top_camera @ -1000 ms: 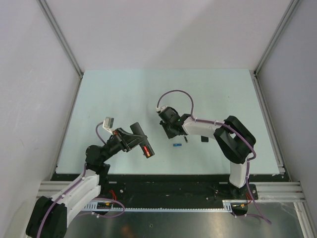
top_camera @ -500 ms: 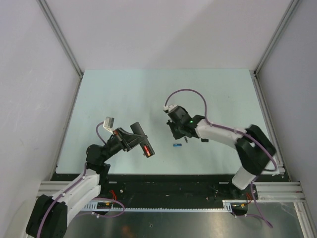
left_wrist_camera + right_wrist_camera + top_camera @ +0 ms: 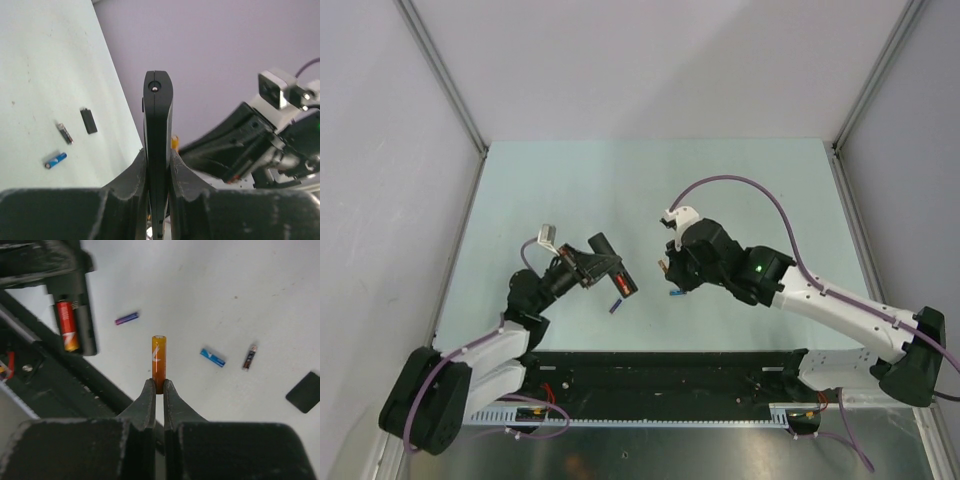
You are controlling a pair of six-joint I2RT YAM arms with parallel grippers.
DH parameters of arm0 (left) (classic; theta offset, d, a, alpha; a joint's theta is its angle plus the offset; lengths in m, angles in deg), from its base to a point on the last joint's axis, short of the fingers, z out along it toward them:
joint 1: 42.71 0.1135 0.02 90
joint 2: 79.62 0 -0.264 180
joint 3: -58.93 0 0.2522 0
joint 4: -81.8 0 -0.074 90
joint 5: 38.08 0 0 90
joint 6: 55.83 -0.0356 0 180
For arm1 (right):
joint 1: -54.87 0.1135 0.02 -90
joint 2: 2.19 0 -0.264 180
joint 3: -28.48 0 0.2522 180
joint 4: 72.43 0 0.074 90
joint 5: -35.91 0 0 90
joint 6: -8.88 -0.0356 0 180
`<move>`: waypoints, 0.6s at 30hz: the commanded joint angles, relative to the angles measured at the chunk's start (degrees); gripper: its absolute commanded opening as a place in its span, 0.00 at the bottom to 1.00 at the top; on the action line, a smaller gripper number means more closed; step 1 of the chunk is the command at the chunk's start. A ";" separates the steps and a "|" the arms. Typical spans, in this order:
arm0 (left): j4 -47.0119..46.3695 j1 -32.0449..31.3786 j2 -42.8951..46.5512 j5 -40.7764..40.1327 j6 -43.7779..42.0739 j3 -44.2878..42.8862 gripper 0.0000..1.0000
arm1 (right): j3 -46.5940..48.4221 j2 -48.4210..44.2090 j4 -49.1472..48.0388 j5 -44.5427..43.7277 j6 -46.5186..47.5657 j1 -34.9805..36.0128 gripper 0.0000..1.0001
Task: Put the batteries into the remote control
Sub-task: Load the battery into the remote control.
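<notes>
My left gripper (image 3: 588,268) is shut on the black remote control (image 3: 617,279) and holds it above the table, edge-on in the left wrist view (image 3: 158,115). One orange-red battery (image 3: 67,326) lies in its recess (image 3: 75,315). My right gripper (image 3: 158,386) is shut on the end of a second orange battery (image 3: 159,357) and holds it in the air right of the remote (image 3: 665,267). On the table lie a purple battery (image 3: 126,318), a blue battery (image 3: 212,357) and a dark grey battery (image 3: 249,357).
A small flat black cover (image 3: 304,392) lies on the table past the dark grey battery; it also shows in the left wrist view (image 3: 89,120). The black base rail (image 3: 670,365) runs along the near table edge. Grey walls enclose the table.
My right arm has stretched out, its elbow swinging far right, while its gripper stayed near the remote with the orange battery. My left arm shifted the remote slightly away from the near table edge. The purple battery now shows below it.
</notes>
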 commanded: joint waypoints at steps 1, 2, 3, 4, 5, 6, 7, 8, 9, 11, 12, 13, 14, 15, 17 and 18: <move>-4.03 -0.16 -3.88 -1.86 -0.60 -6.01 0.00 | 8.34 0.49 8.90 2.13 -5.63 2.81 0.00; -5.16 -0.34 -5.63 -1.86 -0.34 -6.45 0.00 | 8.88 0.23 9.43 2.39 -6.94 3.34 0.00; -5.78 -0.69 -6.69 -1.86 0.27 -6.89 0.00 | 9.32 -0.04 10.04 3.87 -7.47 3.69 0.00; -6.57 -0.87 -7.66 -1.77 0.71 -7.51 0.00 | 9.76 -0.65 10.40 4.58 -8.09 3.78 0.00; -7.89 -1.22 -10.02 -1.59 1.41 -7.86 0.00 | 10.20 -0.92 10.75 4.93 -9.40 3.87 0.00; -8.51 -2.18 -11.00 -1.51 1.77 -8.21 0.00 | 10.38 -1.18 11.01 5.81 -10.81 3.78 0.00; -9.82 -2.62 -12.40 -1.42 2.03 -8.74 0.00 | 10.64 -1.27 11.45 6.25 -10.91 3.78 0.00; -10.88 -3.24 -13.37 -1.59 2.56 -8.83 0.00 | 11.34 -1.01 11.80 6.43 -10.91 3.87 0.00; -11.67 -4.55 -15.55 -1.68 2.91 -9.00 0.00 | 11.87 -0.57 13.55 6.26 -10.82 3.87 0.00; -14.39 -5.78 -17.41 -1.94 4.22 -9.36 0.00 | 13.45 1.44 15.75 5.99 -10.56 3.87 0.00; -15.45 -6.92 -19.60 -1.86 4.67 -9.36 0.00 | 14.42 1.98 17.07 6.34 -10.56 3.87 0.00; -17.37 -7.37 -20.40 -1.86 5.11 -9.53 0.00 | 14.86 2.33 17.51 6.69 -10.56 3.87 0.00; -18.44 -7.72 -21.54 -1.86 5.72 -9.53 0.00 | 15.21 2.94 17.69 6.87 -10.56 3.87 0.00; -19.14 -8.33 -22.51 -1.94 5.90 -9.53 0.00 | 15.74 3.38 18.22 6.87 -10.56 3.78 0.00; -19.85 -8.69 -23.05 -1.94 5.81 -9.80 0.00 | 16.45 4.35 19.53 8.89 -10.29 3.78 0.00; -19.94 -8.87 -23.05 -1.94 5.81 -9.88 0.00 | 16.97 5.23 19.98 9.33 -10.21 3.78 0.00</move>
